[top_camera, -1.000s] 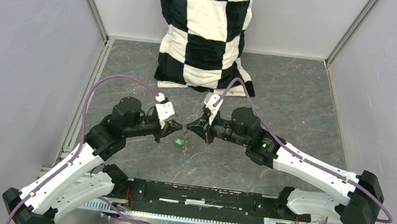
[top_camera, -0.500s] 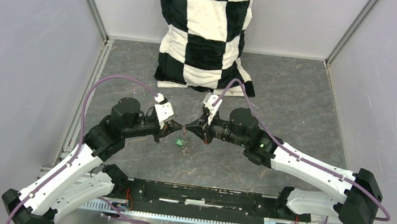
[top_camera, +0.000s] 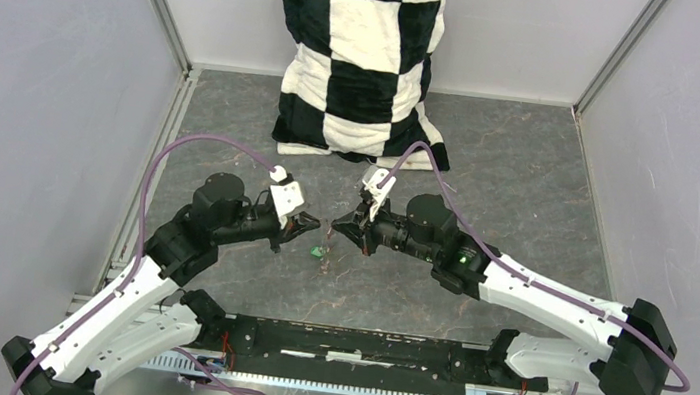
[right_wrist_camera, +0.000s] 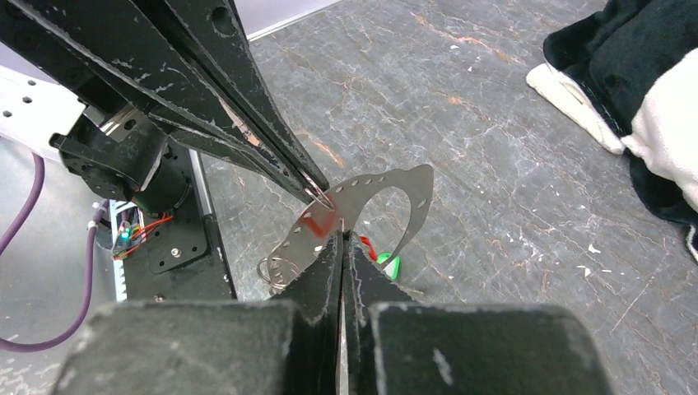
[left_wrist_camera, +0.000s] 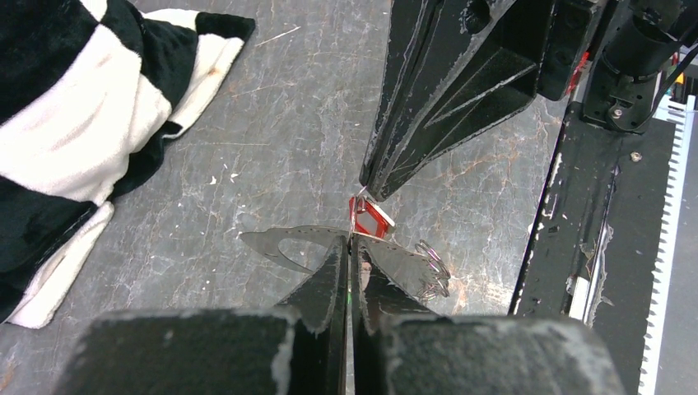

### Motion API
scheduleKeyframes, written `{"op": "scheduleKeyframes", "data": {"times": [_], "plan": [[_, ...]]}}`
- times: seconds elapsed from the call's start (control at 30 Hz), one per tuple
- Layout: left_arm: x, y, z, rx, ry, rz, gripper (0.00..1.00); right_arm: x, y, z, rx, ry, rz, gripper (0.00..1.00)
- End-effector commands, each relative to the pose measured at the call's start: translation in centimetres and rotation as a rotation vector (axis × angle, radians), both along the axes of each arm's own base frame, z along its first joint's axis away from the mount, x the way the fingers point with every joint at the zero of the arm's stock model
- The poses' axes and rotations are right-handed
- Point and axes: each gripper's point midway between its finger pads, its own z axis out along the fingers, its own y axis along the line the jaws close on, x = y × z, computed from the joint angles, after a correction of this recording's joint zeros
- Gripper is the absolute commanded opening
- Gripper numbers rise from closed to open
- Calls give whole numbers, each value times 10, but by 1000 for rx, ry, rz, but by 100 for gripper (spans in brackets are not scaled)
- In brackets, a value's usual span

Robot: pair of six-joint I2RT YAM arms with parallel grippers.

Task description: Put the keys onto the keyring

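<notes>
Both grippers meet tip to tip over the middle of the table (top_camera: 521, 168). The left gripper (top_camera: 308, 224) has its jaws squeezed together on the edge of the keyring (left_wrist_camera: 284, 243), which shows up in the wrist views as a flat silvery curved band with little holes and some small wire links (left_wrist_camera: 432, 276) hanging off one end. The right gripper (top_camera: 335, 228) is pinched closed too, with the red key (left_wrist_camera: 370, 220) right at its tips, up against the keyring. The green key (right_wrist_camera: 388, 264) hangs from the keyring above the table, just on the near side of the tips.
</notes>
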Motion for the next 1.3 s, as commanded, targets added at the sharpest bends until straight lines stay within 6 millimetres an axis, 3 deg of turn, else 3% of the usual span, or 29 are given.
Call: {"op": "scheduleKeyframes", "data": {"times": [0.0,0.33,1.27], "plan": [[-1,-3,14,-28,-84,-33,2,-3,-1,19,59,-28,7,0],[8,-3,4,-5,-49,2,2,-12,7,31,81,-47,78,0],[8,-3,-2,10,-45,-4,2,-4,17,40,116,-60,61,0]]}}
